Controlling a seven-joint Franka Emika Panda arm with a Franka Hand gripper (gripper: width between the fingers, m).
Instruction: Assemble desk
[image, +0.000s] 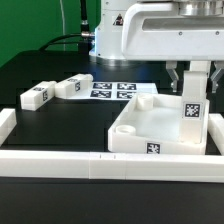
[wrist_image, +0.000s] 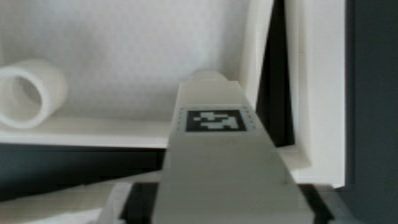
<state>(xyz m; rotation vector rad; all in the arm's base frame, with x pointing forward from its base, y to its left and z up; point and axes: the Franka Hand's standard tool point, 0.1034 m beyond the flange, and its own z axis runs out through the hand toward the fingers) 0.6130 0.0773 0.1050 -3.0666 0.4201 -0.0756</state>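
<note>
White plastic leg block (image: 192, 112) stands upright in my gripper (image: 192, 84), my jaws closed on its upper end. It hangs at the edge of the desk tabletop (image: 140, 138) on the exterior view's right. The tabletop lies rim-up on the black table (image: 40, 130), near the border wall (image: 100, 162) along the table's near edge. A loose leg block (image: 35, 95) and a second loose leg block (image: 72, 87) lie well apart from it, toward the table's far edge on the exterior view's left, beside the marker board (image: 112, 90).

From my wrist, the held leg block (wrist_image: 217, 160) runs down close to the tabletop's rim (wrist_image: 107, 132), with a round recess (wrist_image: 25, 95) off to one side. I cannot tell whether the block's lower end touches the tabletop yet.

In my judgement, the danger is misalignment. If the block comes down on the rim rather than in a corner recess, it could tip in my grip, which holds only its top. Pressing down off-centre could also shove the unfixed tabletop across the table or against the wall.
</note>
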